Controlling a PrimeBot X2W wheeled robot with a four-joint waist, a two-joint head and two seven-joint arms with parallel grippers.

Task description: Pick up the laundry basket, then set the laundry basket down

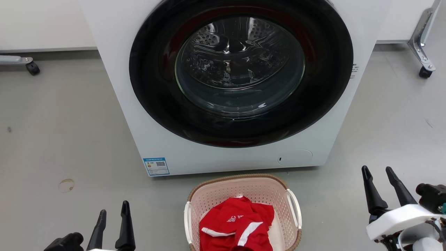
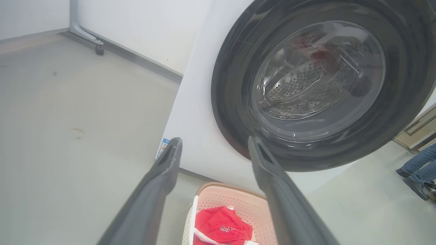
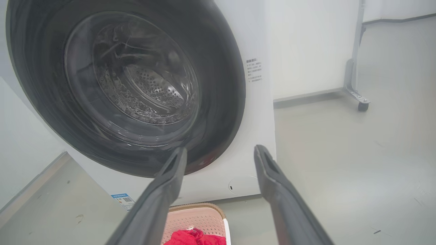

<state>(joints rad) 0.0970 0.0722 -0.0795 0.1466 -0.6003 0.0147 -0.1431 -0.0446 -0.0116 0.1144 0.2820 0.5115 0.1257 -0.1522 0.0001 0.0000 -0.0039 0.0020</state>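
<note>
A white washing machine [image 1: 223, 157] stood on the grey floor [image 1: 62, 132] with its round dark glass door [image 1: 240, 69] shut, a blue label [image 1: 156, 166] low on its front, a red white-striped garment [image 1: 233, 223] crumpled just before it, a round stain [image 1: 66, 185] off to the left, and a person's jeans-clad legs [image 2: 420, 163] well apart.

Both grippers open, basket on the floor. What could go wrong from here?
1. The left gripper and right gripper stand off to either side of the laundry basket; uneven grips on its thin white handles may tilt it and spill the red garment.
2. The basket sits close to the washing machine; a forward swing on lifting could knock its front.
</note>
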